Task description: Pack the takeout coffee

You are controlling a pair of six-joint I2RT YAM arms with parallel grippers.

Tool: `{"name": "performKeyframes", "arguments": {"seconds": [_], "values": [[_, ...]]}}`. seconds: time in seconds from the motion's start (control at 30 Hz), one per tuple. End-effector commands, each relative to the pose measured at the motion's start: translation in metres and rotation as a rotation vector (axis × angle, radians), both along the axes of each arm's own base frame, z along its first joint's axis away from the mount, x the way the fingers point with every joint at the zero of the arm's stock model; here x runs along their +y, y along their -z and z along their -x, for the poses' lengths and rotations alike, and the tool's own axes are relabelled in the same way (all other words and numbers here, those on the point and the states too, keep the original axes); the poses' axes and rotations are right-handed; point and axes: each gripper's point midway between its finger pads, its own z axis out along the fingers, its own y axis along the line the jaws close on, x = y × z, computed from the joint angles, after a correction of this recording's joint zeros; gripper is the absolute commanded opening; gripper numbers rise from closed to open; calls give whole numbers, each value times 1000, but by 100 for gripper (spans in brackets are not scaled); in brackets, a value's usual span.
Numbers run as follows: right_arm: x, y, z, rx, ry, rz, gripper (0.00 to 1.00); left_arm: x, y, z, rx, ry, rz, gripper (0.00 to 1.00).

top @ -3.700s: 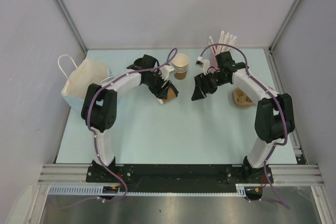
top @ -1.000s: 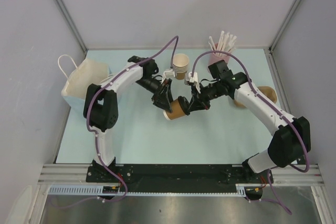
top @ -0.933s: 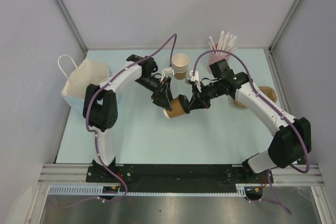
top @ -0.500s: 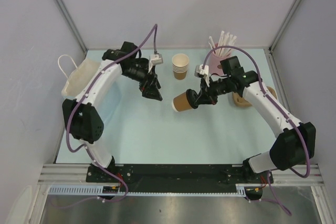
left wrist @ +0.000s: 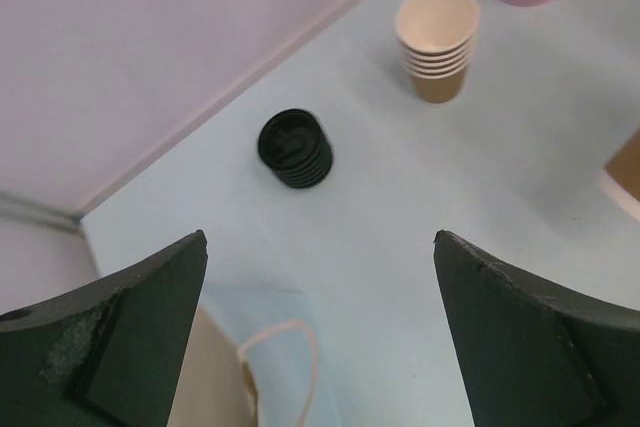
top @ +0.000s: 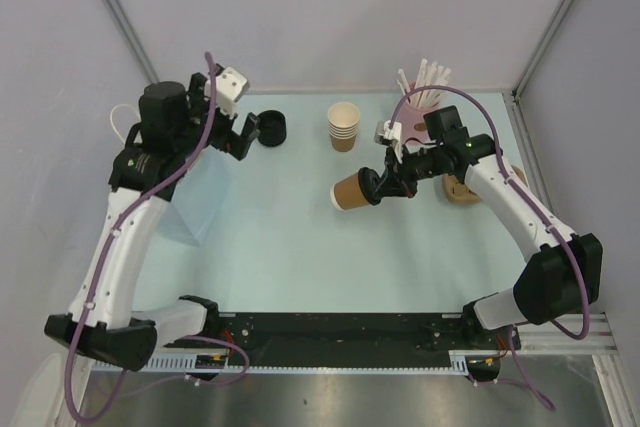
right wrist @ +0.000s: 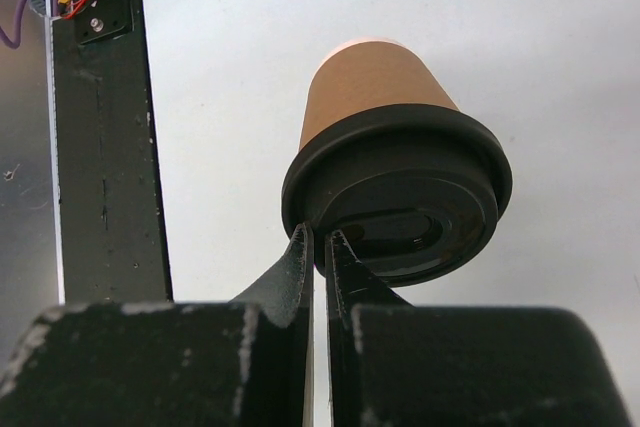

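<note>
The right gripper [top: 380,185] sits right of the frame's centre in the top view, its two fingers drawn almost together. They pinch the rim of the round black plastic lid [right wrist: 400,192] that caps the small brown kraft paper cup [top: 350,191]. The right wrist view shows the grip plainly: the fingertips [right wrist: 300,247] meet at the lower left edge of the lid, with the cup's brown wall [right wrist: 372,97] tapering away beyond it. The cup is tipped onto its side, base towards the left of the frame and lid towards the gripper, over the pale blue tabletop [top: 300,257]. Whether it touches the surface I cannot tell.

The left gripper [top: 248,133] is in the upper left of the top view, jaws spread wide and holding nothing. In its wrist view the two dark fingers [left wrist: 130,327] frame the lower corners, and a short stack of black ribbed lids [left wrist: 294,148] stands on the table between and beyond them. A stack of lidless brown paper cups [top: 343,125] stands upright at top centre, well apart from the held cup. A pink cup of white sticks [top: 412,105] stands at the upper right. A pale paper bag with a looped handle [top: 195,209] lies at the left edge, partly hidden by the left arm.
</note>
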Motion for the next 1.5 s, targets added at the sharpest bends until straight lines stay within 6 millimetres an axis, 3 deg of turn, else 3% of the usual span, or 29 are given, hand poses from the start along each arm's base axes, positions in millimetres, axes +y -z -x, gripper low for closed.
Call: {"name": "performKeyframes", "arguments": {"seconds": [0.0, 0.13, 0.23, 0.5, 0.7, 0.9, 1.2, 1.3, 1.47], "values": [[0, -6, -2, -11, 16, -6, 0, 50, 5, -6, -31, -289, -29, 100], [-2, -4, -6, -14, 33, 6, 0, 70, 13, 4, -73, -370, -44, 100], [-4, -7, -6, -31, 44, 13, 0, 68, 20, 12, -55, -344, -49, 99], [-9, -3, -12, -29, 67, 25, 0, 84, -2, 31, -104, -384, -93, 99], [-10, -2, -13, -39, 72, 32, 0, 98, 14, 48, -101, -464, -74, 100], [-10, -1, -14, -43, 74, 37, 0, 93, 27, 75, -65, -416, -51, 100], [-13, -10, -9, -90, 76, 29, 0, 107, 10, 114, -154, -477, 31, 100], [-15, -16, -8, -118, 81, 22, 0, 109, 18, 119, -168, -479, 47, 100], [-17, -23, -7, -147, 91, 10, 0, 116, 38, 106, -160, -521, 35, 100]]}}
